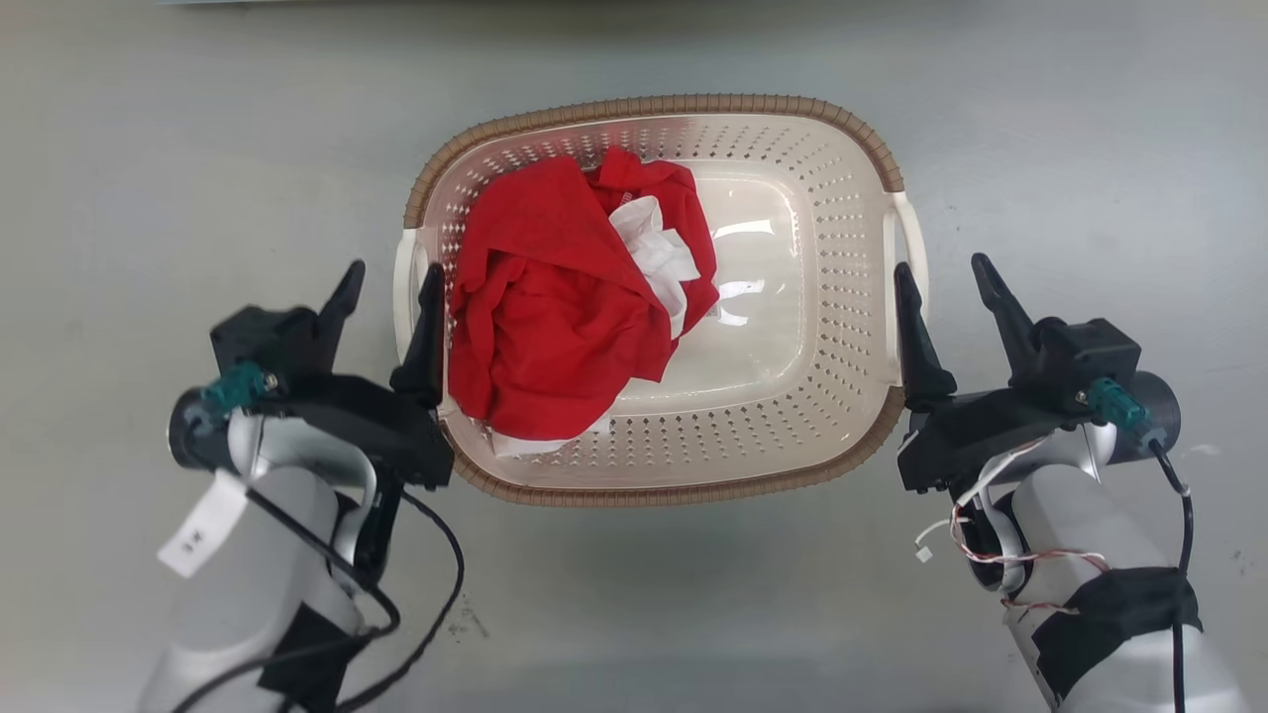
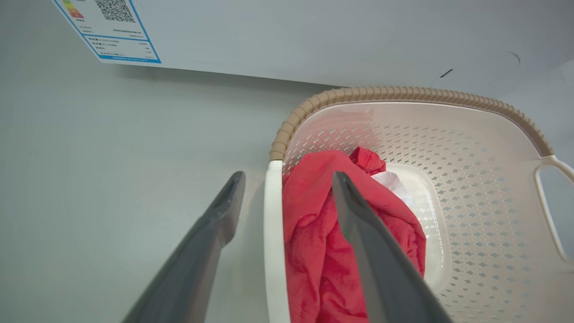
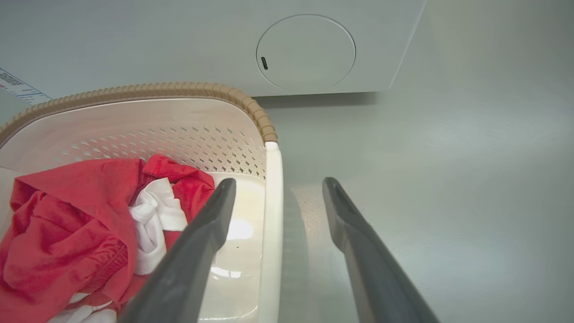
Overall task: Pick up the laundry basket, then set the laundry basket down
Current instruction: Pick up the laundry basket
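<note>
Either side of the laundry basket (image 1: 832, 327), left gripper (image 1: 394, 269) and right gripper (image 1: 940, 263) each straddle a white handle (image 1: 917, 248), fingers (image 2: 215, 233) apart; red clothing (image 1: 555, 327) lies inside.

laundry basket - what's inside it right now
A crumpled red garment wrapped around some white cloth, bunched at the left of the laundry basket. Anything beneath that pile is covered.

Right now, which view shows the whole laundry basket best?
The head view: the laundry basket shows whole, rim and both handles. The left wrist view shows its left handle and much of the inside; the right wrist view shows its right handle and one corner.
</note>
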{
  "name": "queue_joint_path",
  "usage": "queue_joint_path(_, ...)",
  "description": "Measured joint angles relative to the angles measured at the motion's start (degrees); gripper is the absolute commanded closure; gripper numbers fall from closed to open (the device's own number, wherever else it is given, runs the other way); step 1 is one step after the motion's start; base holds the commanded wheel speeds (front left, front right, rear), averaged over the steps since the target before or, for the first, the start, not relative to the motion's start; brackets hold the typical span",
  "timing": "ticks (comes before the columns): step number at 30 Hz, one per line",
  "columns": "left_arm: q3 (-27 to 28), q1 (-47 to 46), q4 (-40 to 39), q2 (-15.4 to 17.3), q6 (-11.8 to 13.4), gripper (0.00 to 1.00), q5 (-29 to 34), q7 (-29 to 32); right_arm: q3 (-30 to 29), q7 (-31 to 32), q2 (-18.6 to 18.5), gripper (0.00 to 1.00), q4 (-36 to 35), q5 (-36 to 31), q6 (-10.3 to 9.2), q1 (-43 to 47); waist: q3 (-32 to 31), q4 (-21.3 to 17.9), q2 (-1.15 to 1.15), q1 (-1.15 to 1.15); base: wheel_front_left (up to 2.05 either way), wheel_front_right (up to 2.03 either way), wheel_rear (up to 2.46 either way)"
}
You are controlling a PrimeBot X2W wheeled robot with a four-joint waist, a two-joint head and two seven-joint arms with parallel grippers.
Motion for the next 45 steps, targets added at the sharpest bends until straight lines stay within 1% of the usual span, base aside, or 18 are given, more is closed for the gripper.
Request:
queue_joint_path(4, 0.33, -3.47, 2.74, 0.29, -0.78, 0.0, -0.37, 1.34, 0.47, 0.03, 0.35, 0.0, 2.32, 0.0, 0.33, -1.98, 0.45, 0.06, -0.01, 0.0, 0.0, 0.0, 0.0)
queue_joint_path(7, 0.29, -5.91, 4.94, 0.53, -1.4, 0.0, -0.44, 2.57, 0.71, 0.58, 0.98, 0.0, 4.05, 0.1, 1.12, -3.87, 0.79, -0.01, -0.01, 0.0, 0.0, 0.0, 0.0)
queue_joint_path(13, -0.44, -8.67, 8.55, 0.35, -2.19, 0.0, -0.47, 4.69, 1.27, 2.08, 1.7, 0.0, 7.76, 0.44, 1.66, -6.84, 1.36, -0.29, -0.01, 0.0, 0.0, 0.0, 0.0)
queue_joint_path(20, -1.44, -10.31, 14.0, -0.35, -3.43, 0.0, -1.96, 7.55, 2.88, 4.12, 2.46, 0.0, 12.26, 0.75, 3.22, -9.85, 2.17, -0.69, -0.01, 0.0, 0.0, 0.0, 0.0)
queue_joint_path(23, -1.52, -11.39, 15.96, -0.58, -3.46, 0.0, -2.27, 8.51, 3.5, 5.06, 2.69, 0.0, 14.02, 0.81, 3.69, -11.26, 2.56, -0.74, -0.01, 0.0, 0.0, 0.0, 0.0)
queue_joint_path(24, -1.47, -11.71, 16.4, -0.66, -3.47, 0.51, -2.5, 8.53, 3.54, 5.43, 2.74, 0.0, 14.61, 0.91, 3.69, -11.71, 2.68, -0.74, -0.01, 0.0, 0.0, 0.0, 0.0)
queue_joint_path(25, -1.26, -12.06, 16.92, -0.81, -3.48, 0.87, -2.72, 8.8, 3.56, 5.95, 2.76, 0.64, 15.36, 1.07, 3.76, -12.18, 2.8, -0.73, -0.01, 0.0, 0.0, 0.0, 0.0)
queue_joint_path(26, -1.04, -12.54, 17.61, -1.03, -3.68, 1.0, -3.09, 9.21, 3.41, 6.36, 2.79, 1.0, 16.04, 1.53, 4.03, -12.56, 2.91, -0.7, -0.01, 0.0, 0.0, 0.0, 0.0)
queue_joint_path(28, -1.03, -13.19, 18.75, -1.33, -3.92, 1.0, -3.36, 9.92, 3.48, 7.37, 2.79, 1.0, 17.51, 2.48, 4.34, -13.02, 3.07, -0.62, -0.01, 0.0, 0.0, 0.0, 0.0)
queue_joint_path(30, -0.96, -13.7, 19.8, -1.72, -4.13, 1.0, -3.54, 9.88, 3.66, 7.61, 2.83, 1.0, 18.9, 2.64, 5.15, -12.98, 3.0, -0.53, 0.0, 0.0, 0.0, 0.0, 0.0)
queue_joint_path(35, -0.94, -13.84, 22.8, -2.63, -4.41, 1.0, -3.98, 9.93, 3.57, 8.11, 3.53, 1.0, 21.47, 3.34, 5.27, -13.24, 1.96, -0.42, -0.01, -0.01, 0.0, 0.0, 0.0)
queue_joint_path(40, -1.0, -13.73, 25.69, -3.43, -4.47, 1.0, -4.64, 10.45, 3.6, 8.59, 3.7, 1.0, 24.28, 4.1, 6.2, -13.33, 0.18, -0.38, -0.01, -0.01, 0.0, 0.0, 0.0)
queue_joint_path(45, -1.03, -13.6, 27.96, -3.93, -4.9, 1.0, -5.98, 10.51, 3.63, 8.88, 4.09, 1.0, 26.85, 4.78, 6.7, -13.34, -2.21, -0.36, -0.01, -0.01, 0.0, 0.0, 0.0)
